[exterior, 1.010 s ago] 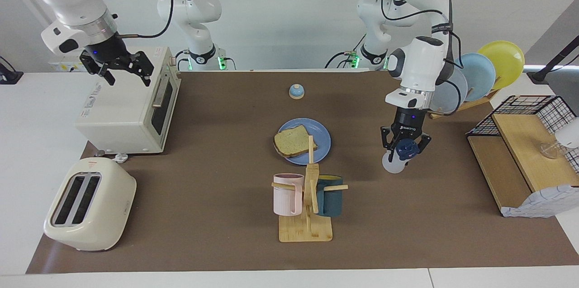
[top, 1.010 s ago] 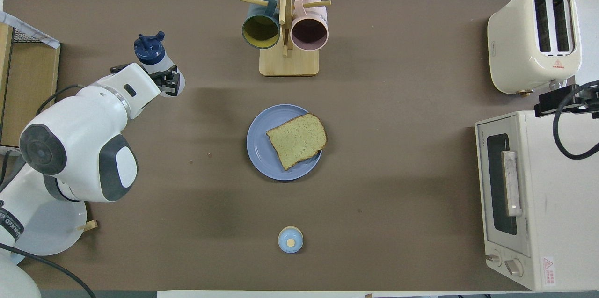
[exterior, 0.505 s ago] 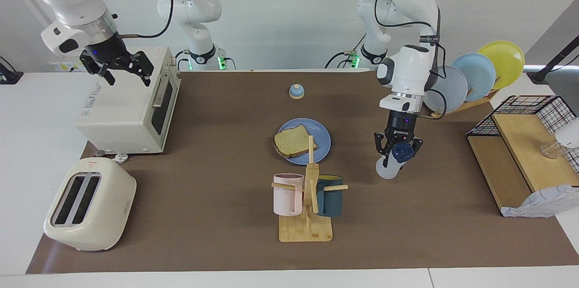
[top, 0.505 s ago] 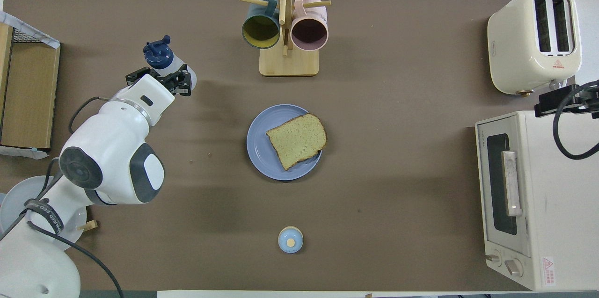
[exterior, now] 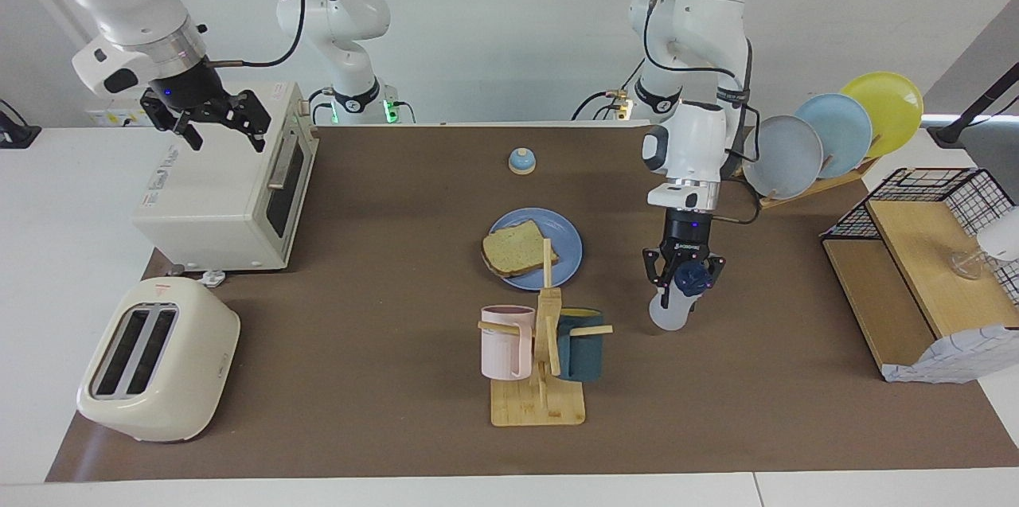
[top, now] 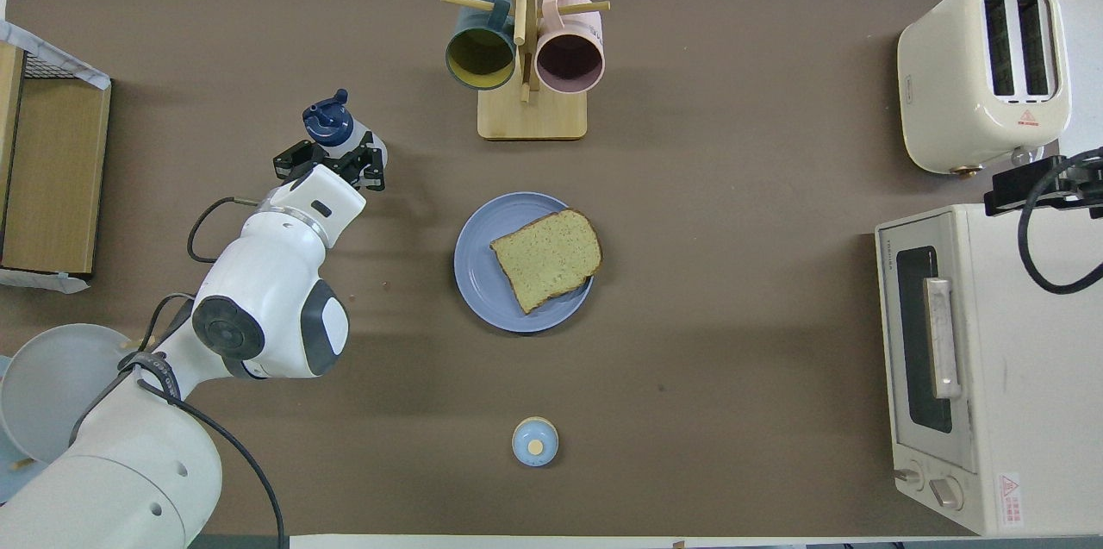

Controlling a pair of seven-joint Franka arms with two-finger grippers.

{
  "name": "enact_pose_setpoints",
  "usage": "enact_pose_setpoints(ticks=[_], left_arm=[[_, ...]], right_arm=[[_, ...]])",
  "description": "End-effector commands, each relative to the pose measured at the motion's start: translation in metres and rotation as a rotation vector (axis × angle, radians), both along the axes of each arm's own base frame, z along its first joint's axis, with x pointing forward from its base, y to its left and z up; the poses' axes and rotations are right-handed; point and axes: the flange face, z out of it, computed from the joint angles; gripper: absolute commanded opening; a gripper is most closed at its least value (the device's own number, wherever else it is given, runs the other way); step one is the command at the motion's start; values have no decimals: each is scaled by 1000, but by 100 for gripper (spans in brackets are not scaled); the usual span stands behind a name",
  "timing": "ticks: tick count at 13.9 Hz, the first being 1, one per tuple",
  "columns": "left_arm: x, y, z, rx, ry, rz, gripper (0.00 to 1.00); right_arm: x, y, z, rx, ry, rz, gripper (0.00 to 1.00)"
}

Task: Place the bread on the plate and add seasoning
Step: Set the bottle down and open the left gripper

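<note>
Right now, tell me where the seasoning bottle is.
The seasoning bottle is held up in the left gripper, over bare mat between the blue plate and the wooden shelf.

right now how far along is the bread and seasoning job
Done: the bread lies on the plate. In hand: the left gripper is shut on the seasoning, carried in the air over bare table between the plate and the left arm's end. The right gripper waits open over the oven. Left: bring the seasoning over the bread and shake it on.
</note>
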Motion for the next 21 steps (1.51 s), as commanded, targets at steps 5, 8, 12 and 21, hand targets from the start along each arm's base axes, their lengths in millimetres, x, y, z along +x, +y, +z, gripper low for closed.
enact_pose_setpoints(ticks=[5,8,12,21], left_arm=[[-4,-1,-11,5,2,6,0],[-4,-1,-11,8,1,2,0],[-4,-3,-11,7,1,1,48],[-6,-1,-13,8,7,4,100]], right_arm=[[-5,0,1,17,-14,-22,100],[-5,0,1,17,-14,-22,100],[-5,0,1,17,-14,-22,100],[-5,0,1,17,-14,-22,100]])
